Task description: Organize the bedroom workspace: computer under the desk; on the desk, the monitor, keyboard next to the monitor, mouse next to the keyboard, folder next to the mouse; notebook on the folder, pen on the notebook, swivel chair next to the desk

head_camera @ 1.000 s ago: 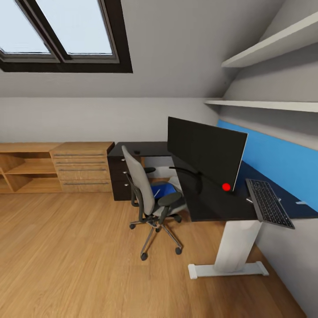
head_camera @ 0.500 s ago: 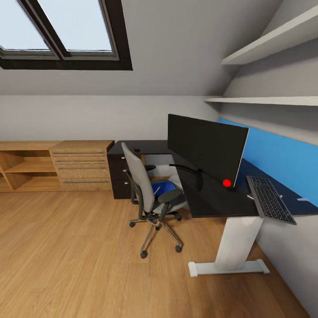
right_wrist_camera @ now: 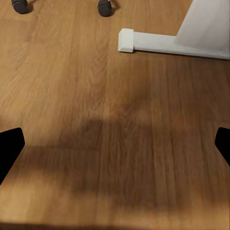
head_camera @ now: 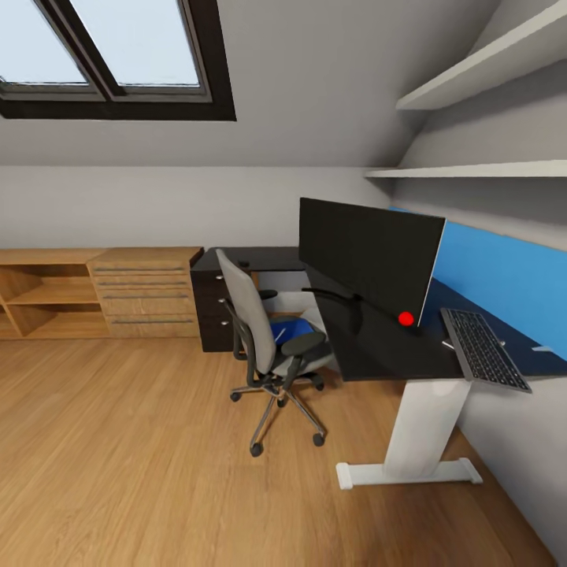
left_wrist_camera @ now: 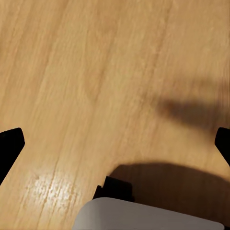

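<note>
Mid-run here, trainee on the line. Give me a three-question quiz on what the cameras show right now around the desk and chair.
1. True or false: the folder already lies on the desk.
2. Multiple choice: where is the keyboard? A) on the floor B) on the desk, on the side of the monitor nearer the blue wall panel C) on the swivel chair
3. Fill in: both wrist views show each end effector open above the wooden ____.

Key
1. False: it lies on the swivel chair's seat.
2. B
3. floor
</note>
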Controlling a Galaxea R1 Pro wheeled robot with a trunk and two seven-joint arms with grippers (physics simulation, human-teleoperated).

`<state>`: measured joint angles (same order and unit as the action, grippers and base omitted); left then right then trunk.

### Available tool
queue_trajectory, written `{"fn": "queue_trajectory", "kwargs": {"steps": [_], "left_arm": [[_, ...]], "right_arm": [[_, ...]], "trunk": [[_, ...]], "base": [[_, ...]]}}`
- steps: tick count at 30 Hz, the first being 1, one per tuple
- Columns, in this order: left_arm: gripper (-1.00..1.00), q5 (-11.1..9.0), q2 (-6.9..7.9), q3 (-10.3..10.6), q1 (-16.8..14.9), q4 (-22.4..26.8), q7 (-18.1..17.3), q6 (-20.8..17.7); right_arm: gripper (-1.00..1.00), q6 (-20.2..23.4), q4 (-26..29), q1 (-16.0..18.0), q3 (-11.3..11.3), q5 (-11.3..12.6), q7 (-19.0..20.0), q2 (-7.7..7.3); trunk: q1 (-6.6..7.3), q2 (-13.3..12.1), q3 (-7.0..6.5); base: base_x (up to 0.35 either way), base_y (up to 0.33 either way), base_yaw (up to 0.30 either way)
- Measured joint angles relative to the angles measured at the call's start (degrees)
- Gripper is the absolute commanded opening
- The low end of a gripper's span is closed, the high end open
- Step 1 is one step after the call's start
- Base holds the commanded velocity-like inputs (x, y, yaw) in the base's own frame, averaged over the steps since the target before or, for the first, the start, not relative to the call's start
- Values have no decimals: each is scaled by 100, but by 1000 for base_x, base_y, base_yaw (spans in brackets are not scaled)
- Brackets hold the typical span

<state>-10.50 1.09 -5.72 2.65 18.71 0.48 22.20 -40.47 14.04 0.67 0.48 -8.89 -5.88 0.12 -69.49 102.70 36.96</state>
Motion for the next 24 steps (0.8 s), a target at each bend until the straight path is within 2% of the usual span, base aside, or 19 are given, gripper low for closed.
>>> {"fn": "queue_trajectory", "kwargs": {"steps": [16,24], "left_arm": [[100,-4,15,0,2,0,0,-2],[100,-8,19,-3,1,11,1,10]], "right_arm": [[100,3,-4,0,0,2,-2,-7],[100,5,12,0,-8,9,-12,-85]], "trunk": [[-352,642,287],[-527,963,431]], "base": [[0,0,0],[0,0,0]]}}
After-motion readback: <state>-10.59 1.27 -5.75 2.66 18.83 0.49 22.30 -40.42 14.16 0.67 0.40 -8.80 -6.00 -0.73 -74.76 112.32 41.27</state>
